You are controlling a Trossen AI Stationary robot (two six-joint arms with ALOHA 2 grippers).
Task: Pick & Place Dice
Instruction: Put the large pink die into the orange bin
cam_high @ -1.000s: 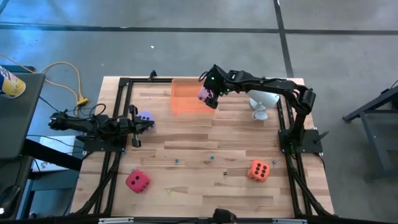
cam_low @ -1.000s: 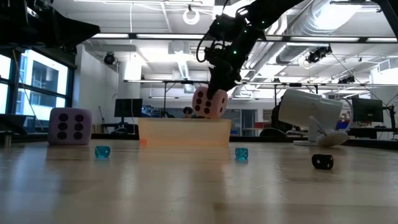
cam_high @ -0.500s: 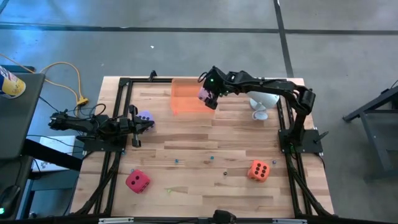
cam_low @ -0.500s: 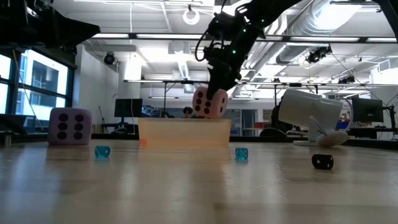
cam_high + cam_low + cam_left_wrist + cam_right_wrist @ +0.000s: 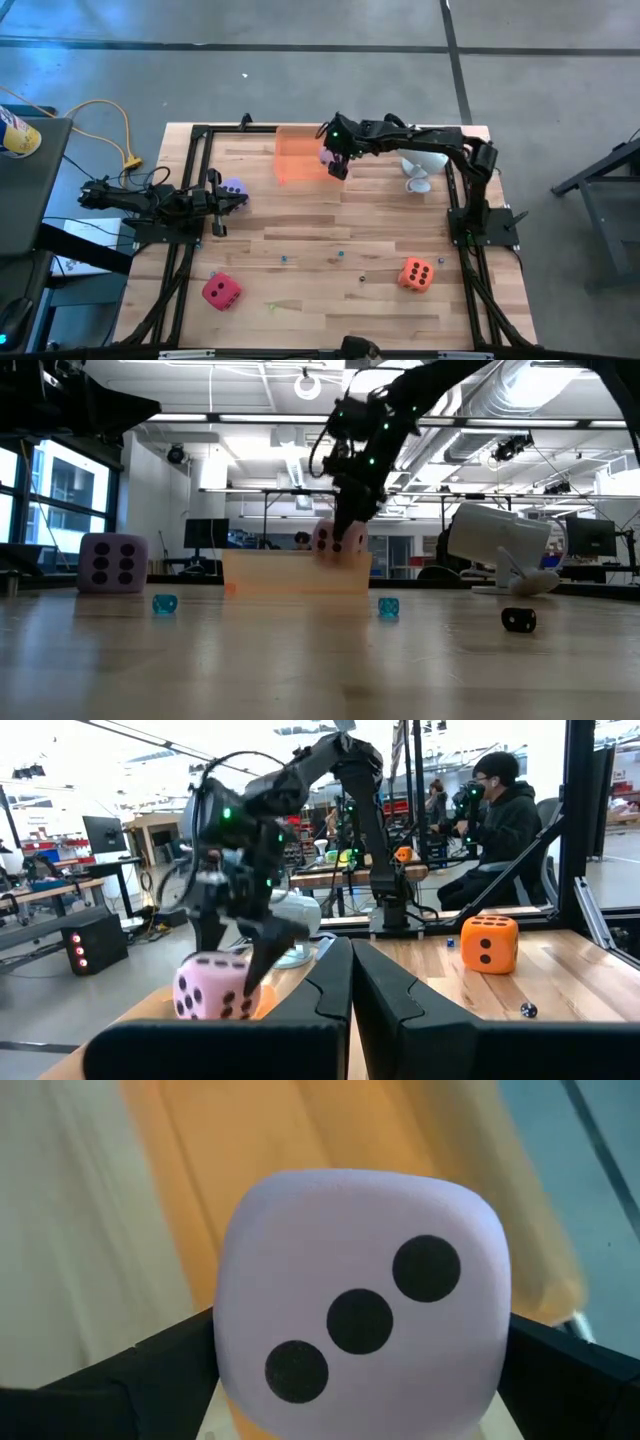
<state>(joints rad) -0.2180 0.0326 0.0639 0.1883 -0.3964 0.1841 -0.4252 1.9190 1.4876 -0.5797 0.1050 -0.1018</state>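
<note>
My right gripper (image 5: 335, 160) holds the pink die (image 5: 328, 154) over the translucent orange tray (image 5: 296, 160) near the table's far edge. In the low view the pink die (image 5: 337, 538) shows with its lower part behind the tray's near wall (image 5: 296, 573). The lavender die (image 5: 233, 187) stands on the table just beside my left gripper (image 5: 226, 197), which is shut and empty at the left side. The red die (image 5: 221, 291) sits on the table near the left front, and the orange die (image 5: 417, 273) near the right front. My right gripper pinches the pink die between its two fingers, one finger (image 5: 110, 1380) on each of two opposite side faces (image 5: 235, 1330). The three-pip face looks at the wrist camera. The fingers come from above, pointing down. The die's underside is hidden behind the tray wall.
A white device (image 5: 422, 165) stands right of the tray. Small teal dice (image 5: 165, 603) (image 5: 388, 607) and a small black one (image 5: 518, 620) lie mid-table. Black frame rails (image 5: 190, 190) run along the left and right edges. A person (image 5: 500, 820) sits beyond the table.
My right gripper has moved down, carrying the pink die lower into the tray. The die hung clear above the tray wall before, and now its lower part is behind that wall.
</note>
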